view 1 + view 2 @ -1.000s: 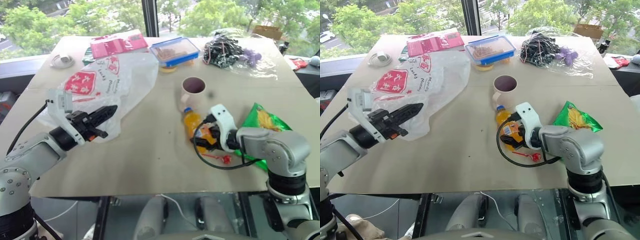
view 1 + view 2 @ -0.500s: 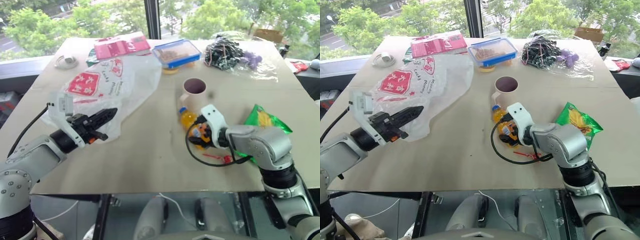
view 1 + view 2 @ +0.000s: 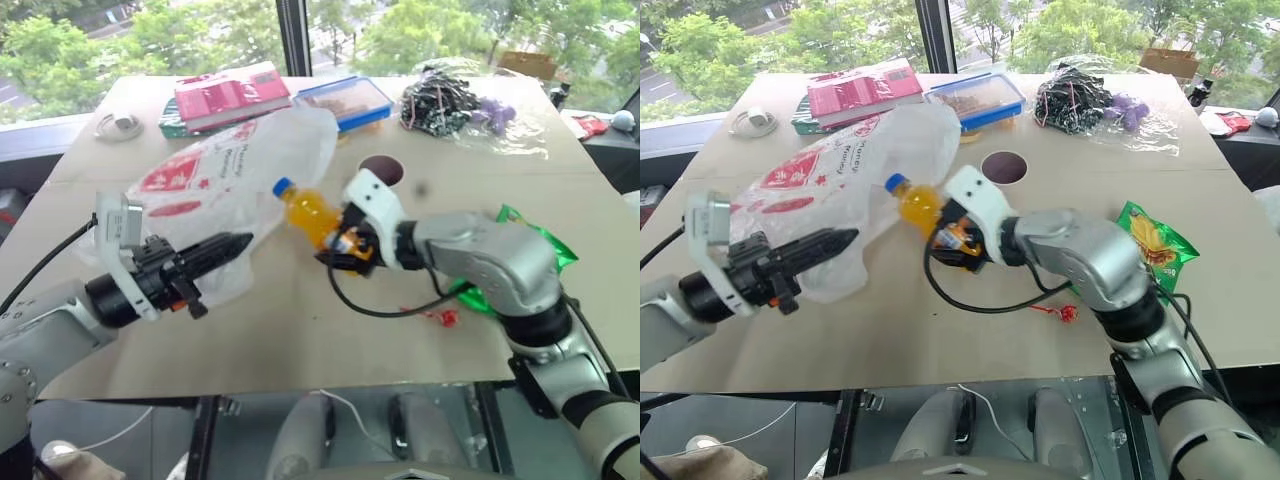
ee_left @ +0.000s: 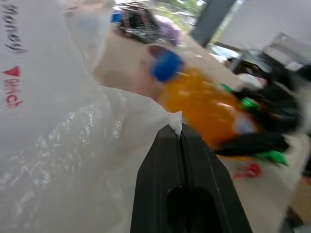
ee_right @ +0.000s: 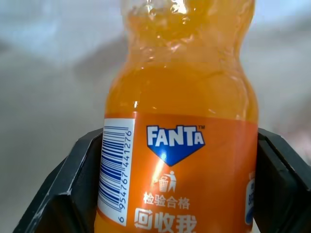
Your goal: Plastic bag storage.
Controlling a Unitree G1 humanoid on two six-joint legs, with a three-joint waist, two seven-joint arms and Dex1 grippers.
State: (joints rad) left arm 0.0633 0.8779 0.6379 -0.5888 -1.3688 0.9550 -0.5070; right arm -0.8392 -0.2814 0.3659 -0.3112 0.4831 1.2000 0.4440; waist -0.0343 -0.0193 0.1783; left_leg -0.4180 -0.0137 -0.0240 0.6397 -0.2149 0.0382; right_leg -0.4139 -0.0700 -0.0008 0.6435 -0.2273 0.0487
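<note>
Your right gripper (image 3: 958,228) is clamped around the label band of an orange soda bottle (image 3: 923,207), holding it clear of the table (image 3: 1040,330), and in the right wrist view a black finger (image 5: 279,184) stands against each side of the label. The bottle lies nearly level, its long axis running from the gripper toward your left, blue cap (image 3: 896,183) leading. That cap sits right at the right-hand edge of the plastic bag (image 3: 855,180), which sprawls across the left half of the table, its long axis running from the near-left corner up toward the blue-lidded food box (image 3: 975,97) at the far middle. Your left gripper (image 3: 830,240) is pinched fully closed on a fold of the bag's thin film at its near end, fingers pointing roughly level toward the bottle; the left wrist view shows the film draped over the closed fingertips with the cap just beyond. So the bag lies directly ahead of the bottle's cap, and the left arm is the one on it. I cannot tell from here where the bag's mouth opens, so judge whether the lifted fold gives a gap before you push the bottle further left. The cup (image 3: 1004,167) and green chips packet (image 3: 1155,245) sit apart, to the right.
</note>
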